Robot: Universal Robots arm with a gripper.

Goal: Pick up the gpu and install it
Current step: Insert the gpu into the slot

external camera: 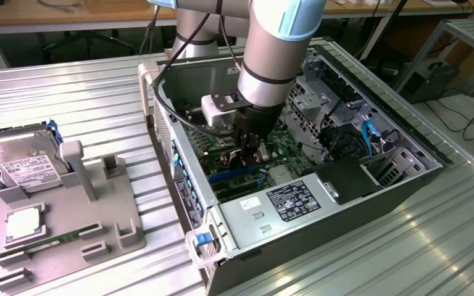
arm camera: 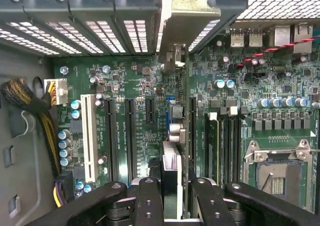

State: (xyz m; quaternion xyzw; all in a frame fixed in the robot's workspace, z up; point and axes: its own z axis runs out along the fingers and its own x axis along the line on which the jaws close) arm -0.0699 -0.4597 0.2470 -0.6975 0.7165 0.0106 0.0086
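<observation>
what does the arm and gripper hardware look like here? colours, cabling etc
The arm is a thick silver-grey tube with light blue joint caps and a black band near the wrist. A pale grey boxy module sits at the wrist, with black cable looping off it. The gripper is black, with bolted linkage fingers.

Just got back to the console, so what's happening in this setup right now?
The robot arm has its gripper down inside the open computer case, closed on the gpu. The card stands on edge over the motherboard, its metal bracket reaching toward the rear slot openings. A hard drive sits in the gray holder beside the case.
</observation>
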